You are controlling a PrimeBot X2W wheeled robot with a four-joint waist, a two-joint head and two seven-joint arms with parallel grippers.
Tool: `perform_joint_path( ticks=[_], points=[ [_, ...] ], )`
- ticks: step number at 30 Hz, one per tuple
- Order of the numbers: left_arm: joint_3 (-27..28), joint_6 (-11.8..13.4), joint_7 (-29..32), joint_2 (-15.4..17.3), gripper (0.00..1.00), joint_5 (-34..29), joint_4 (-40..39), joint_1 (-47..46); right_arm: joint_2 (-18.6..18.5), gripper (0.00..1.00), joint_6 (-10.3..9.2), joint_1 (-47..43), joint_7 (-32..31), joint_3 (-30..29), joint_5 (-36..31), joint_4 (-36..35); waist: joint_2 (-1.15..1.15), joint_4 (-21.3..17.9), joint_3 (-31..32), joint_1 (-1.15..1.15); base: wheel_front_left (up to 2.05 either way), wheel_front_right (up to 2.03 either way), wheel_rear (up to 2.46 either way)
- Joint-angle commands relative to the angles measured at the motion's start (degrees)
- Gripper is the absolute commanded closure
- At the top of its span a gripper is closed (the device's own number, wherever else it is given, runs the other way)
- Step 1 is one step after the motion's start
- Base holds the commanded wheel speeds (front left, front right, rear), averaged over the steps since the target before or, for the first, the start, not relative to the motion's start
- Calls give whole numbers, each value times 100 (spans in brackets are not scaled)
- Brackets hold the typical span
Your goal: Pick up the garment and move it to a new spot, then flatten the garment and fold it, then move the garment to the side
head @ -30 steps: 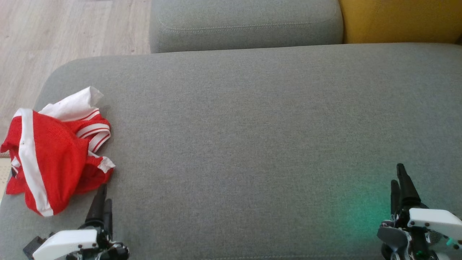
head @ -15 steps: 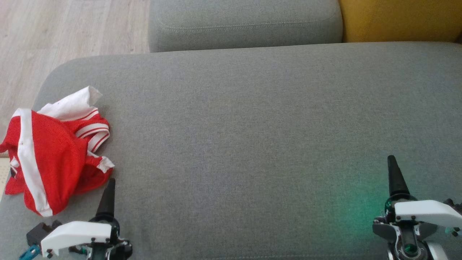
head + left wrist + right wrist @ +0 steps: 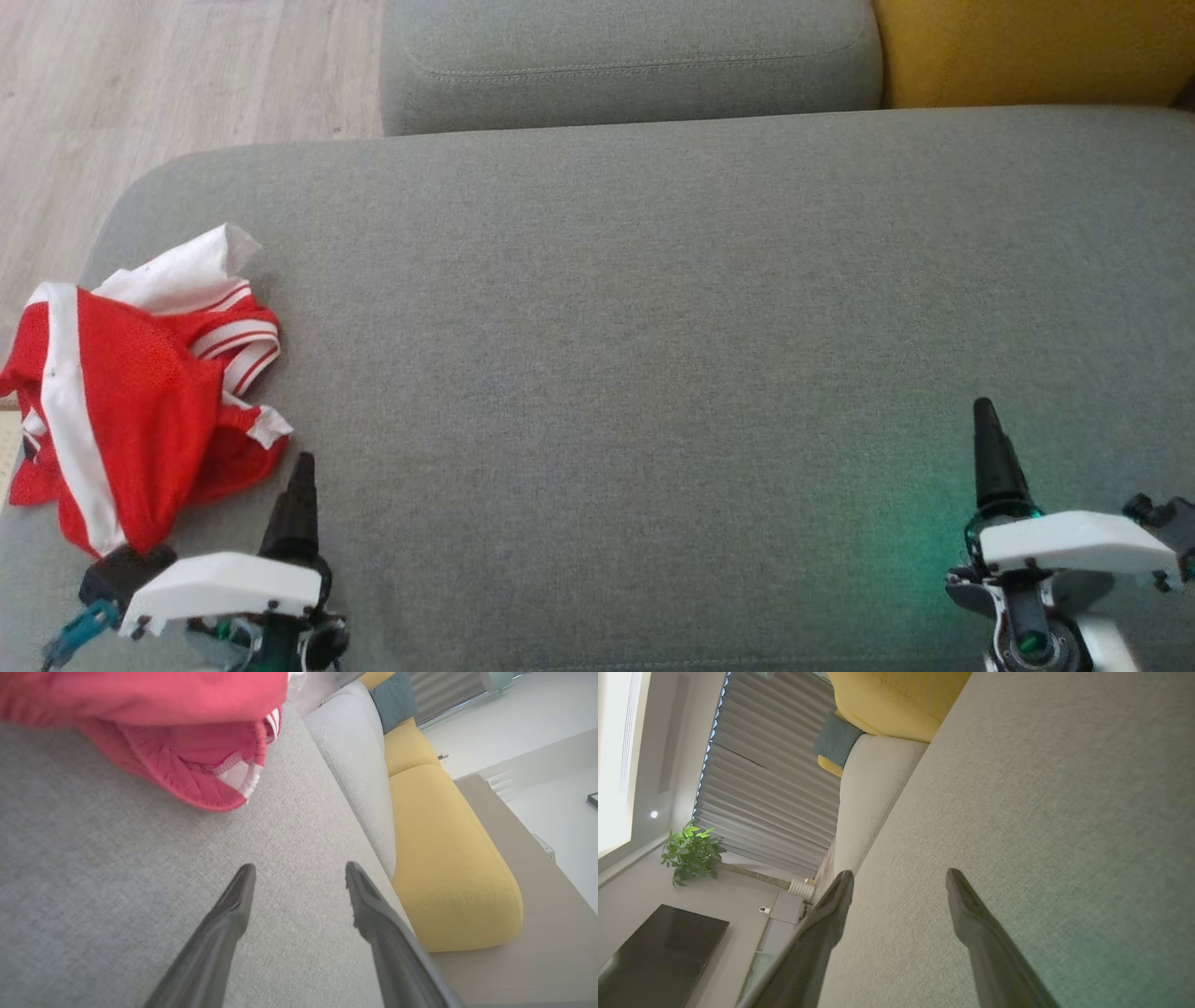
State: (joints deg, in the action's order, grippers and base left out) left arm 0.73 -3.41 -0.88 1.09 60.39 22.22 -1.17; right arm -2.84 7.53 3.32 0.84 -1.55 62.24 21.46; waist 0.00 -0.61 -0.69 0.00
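Facing crumpled garment, left hand spread

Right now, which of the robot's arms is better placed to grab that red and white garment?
Left, probably. The left gripper sits open right beside the garment, which lies crumpled at the left end of the grey seat. The right gripper, also open, is far off at the opposite end.

One red-and-white garment just ahead of the left gripper; two grippers, counting the right gripper; one grey sofa seat beneath both; one plant and one teal cushion far beyond it
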Motion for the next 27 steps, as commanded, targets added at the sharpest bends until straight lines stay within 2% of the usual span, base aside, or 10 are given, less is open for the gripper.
perform_joint_path(
  ticks=[1, 9, 27],
  points=[
    [38, 29, -86, 79, 0, -220, -218, -335, -130, 0, -1, 373, 78, 100, -212, -154, 0, 0, -4, 0, 0, 0, 0],
    [-86, 231, -237, 134, 0, -950, -191, -403, -127, 0, -1, 450, 230, 138, -943, -178, 0, 12, -17, 0, 0, 0, 0],
    [-277, 634, -522, 232, 0, -2161, -306, -463, -90, 0, -2, 602, 518, 224, -2345, -6, 0, -10, -64, 0, 0, 0, 0]
  ],
)
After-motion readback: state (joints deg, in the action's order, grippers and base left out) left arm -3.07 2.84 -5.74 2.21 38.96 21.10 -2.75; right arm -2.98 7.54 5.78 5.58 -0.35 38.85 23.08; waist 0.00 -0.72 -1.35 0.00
